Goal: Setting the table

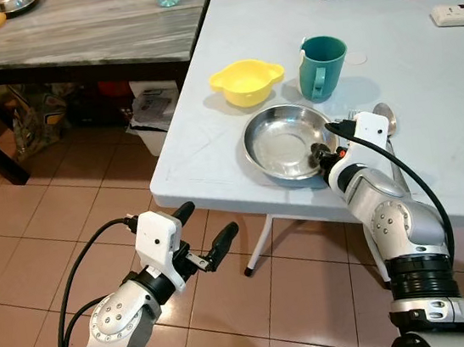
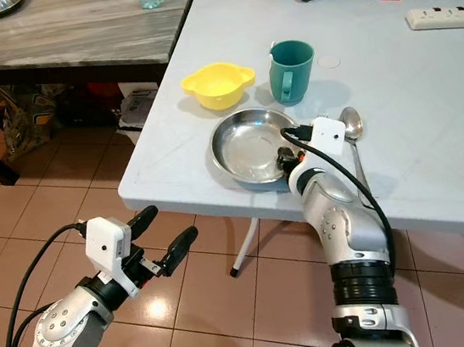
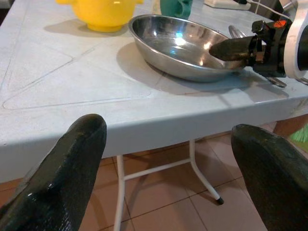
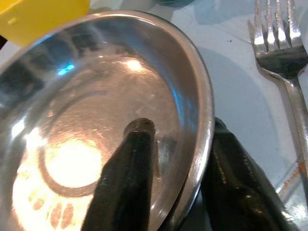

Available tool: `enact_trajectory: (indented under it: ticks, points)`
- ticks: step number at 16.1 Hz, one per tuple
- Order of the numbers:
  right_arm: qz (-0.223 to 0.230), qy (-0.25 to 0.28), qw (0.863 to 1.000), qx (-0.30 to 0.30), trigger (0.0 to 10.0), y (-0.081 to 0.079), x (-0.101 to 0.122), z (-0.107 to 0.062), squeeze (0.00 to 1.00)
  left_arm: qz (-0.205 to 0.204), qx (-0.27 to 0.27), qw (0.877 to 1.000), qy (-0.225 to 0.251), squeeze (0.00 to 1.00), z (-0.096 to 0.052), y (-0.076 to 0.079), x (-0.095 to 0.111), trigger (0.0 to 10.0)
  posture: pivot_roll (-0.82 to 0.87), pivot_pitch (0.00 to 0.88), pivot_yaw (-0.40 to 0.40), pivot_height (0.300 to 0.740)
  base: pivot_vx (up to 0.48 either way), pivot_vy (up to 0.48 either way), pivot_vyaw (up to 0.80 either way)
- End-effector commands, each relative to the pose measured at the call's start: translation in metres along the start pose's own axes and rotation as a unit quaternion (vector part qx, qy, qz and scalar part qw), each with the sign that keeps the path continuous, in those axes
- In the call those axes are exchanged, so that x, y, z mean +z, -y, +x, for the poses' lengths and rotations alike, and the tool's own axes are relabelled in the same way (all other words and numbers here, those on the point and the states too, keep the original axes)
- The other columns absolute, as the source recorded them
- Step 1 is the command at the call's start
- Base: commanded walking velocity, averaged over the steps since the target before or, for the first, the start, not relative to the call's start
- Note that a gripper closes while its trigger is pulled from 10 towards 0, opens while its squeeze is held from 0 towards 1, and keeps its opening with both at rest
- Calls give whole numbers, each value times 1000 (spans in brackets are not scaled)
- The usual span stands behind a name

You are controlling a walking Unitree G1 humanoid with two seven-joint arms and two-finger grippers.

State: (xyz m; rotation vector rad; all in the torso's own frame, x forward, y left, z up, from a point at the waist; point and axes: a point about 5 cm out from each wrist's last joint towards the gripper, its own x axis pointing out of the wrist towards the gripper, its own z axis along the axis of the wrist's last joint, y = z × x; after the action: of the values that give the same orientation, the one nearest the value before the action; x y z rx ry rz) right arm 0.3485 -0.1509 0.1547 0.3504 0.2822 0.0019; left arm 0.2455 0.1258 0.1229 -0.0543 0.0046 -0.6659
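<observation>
- my right gripper is clamped on the near right rim of the steel plate: one finger lies inside the dish, the other sits outside under the rim, with the metal edge between them.
- the steel plate rests on the pale blue table, close to its front edge.
- the yellow bowl stands just behind the plate to its left, and the teal mug stands just behind it to the right, both apart from the plate.
- a fork lies on the table just beside the plate on its right, tines pointing away from me; a spoon lies beside it, partly hidden behind my wrist.
- my left gripper hangs in front of the table, at about the height of the tabletop, fingers spread wide with nothing between them.
- a white power strip lies at the far right of the table.
- a marble-topped table stands to the left.
</observation>
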Motion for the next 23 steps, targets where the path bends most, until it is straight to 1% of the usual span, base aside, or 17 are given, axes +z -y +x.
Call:
enact_trajectory:
  ticks: [1, 13, 15, 16, 17, 18, 19, 20, 21, 22, 23]
  points:
    - [2, -77, 997, -11, 0, 5, -32, 0, 0, -2, 0, 1000, -5, 0, -1, 0, -3, 10000, 0, 166, 36, 740, 0, 0, 0]
    - [19, -81, 996, -28, 0, 9, -34, -1, 0, 1, -8, 1000, -3, 0, 2, -3, -6, 10000, -4, 154, 47, 740, 0, 0, 0]
    - [-3, -53, 998, -23, 0, 7, -27, -3, 0, 2, -7, 1000, -1, 0, 4, -3, -6, 10000, -5, 149, 44, 740, 0, 0, 0]
    - [-20, -16, 1000, -12, 0, 3, -20, -6, 0, 3, 4, 1000, 3, 0, 4, -6, -5, 10000, -8, 147, 41, 740, 0, 0, 0]
    - [-41, 3, 999, -12, 0, 3, -16, -8, 0, 4, 13, 1000, 5, 0, 5, -9, -5, 10000, -8, 146, 40, 740, 0, 0, 0]
    - [-43, 23, 999, -7, 0, 2, -13, -11, 0, 5, 25, 1000, 6, 0, 6, -11, -5, 10000, -8, 142, 38, 740, 0, 0, 0]
    - [-31, 34, 999, -2, 0, 1, -11, -14, 0, 7, 32, 999, 7, 0, 7, -13, -6, 10000, -7, 141, 38, 740, 0, 0, 0]
    - [-40, 55, 998, -1, 0, 2, -9, -19, 0, 9, 46, 999, 6, 0, 7, -15, -8, 10000, -10, 137, 39, 740, 0, 0, 0]
    - [-67, 83, 994, -12, 2824, 7, -8, -27, 0, 5, 85, 996, 10, 0, 7, -22, -10, 10000, -17, 129, 40, 740, 0, 0, 0]
    - [-80, 102, 992, -8, 10000, 7, -8, -31, 0, 1, 113, 994, 9, 0, 6, -26, -13, 10000, -19, 126, 40, 740, 0, 0, 0]
    - [-80, 116, 990, -13, 10000, 8, -8, -34, 0, -3, 140, 990, 11, 0, 7, -30, -15, 10000, -21, 118, 41, 740, 0, 0, 0]
